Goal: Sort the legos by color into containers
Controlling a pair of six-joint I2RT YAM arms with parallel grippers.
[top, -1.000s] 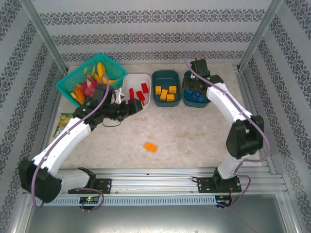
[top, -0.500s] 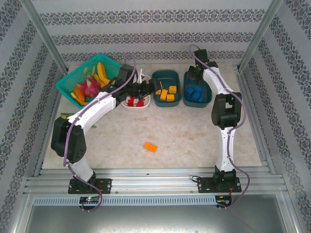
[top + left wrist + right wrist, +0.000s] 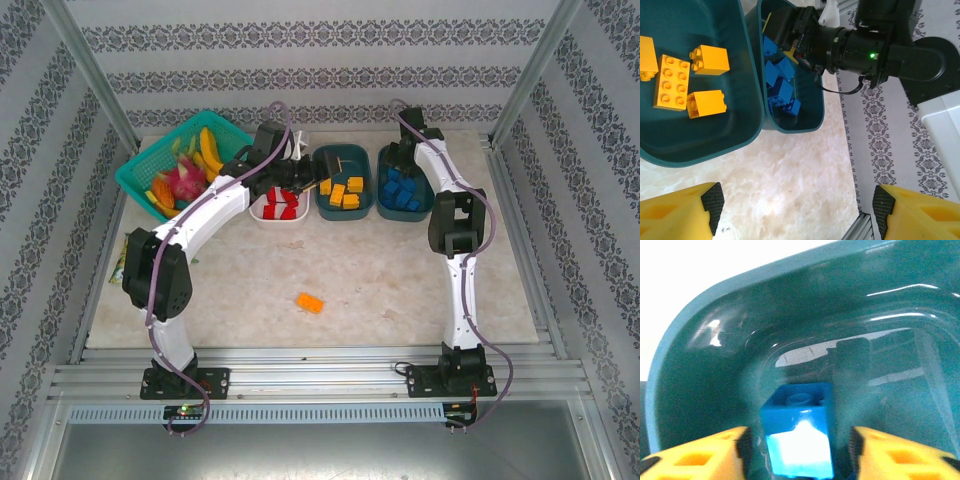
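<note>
My right gripper (image 3: 800, 447) hangs inside the right dark teal tub (image 3: 700, 365), open. A blue brick (image 3: 800, 430) sits between its pads with a gap on each side. From above, that gripper (image 3: 400, 165) is over the tub of blue bricks (image 3: 405, 192). My left gripper (image 3: 797, 205) is open and empty above the left edge of the middle teal tub (image 3: 752, 100) of orange-yellow bricks (image 3: 672, 82). From above, it (image 3: 312, 180) hovers between the white tub (image 3: 262, 210), which holds red bricks (image 3: 280, 203), and the middle tub (image 3: 343, 188). One orange brick (image 3: 310, 302) lies on the table.
A bright teal lattice basket (image 3: 140, 175) with toy fruit stands at the back left. The right arm's black wrist (image 3: 855, 50) reaches over the blue-brick tub (image 3: 810, 125). Patterned walls and metal posts close in the table; a rail runs along its near edge.
The right gripper's jaws have spread, letting go of the blue brick inside the right tub. The left arm swung from the white tub toward the middle tub.
</note>
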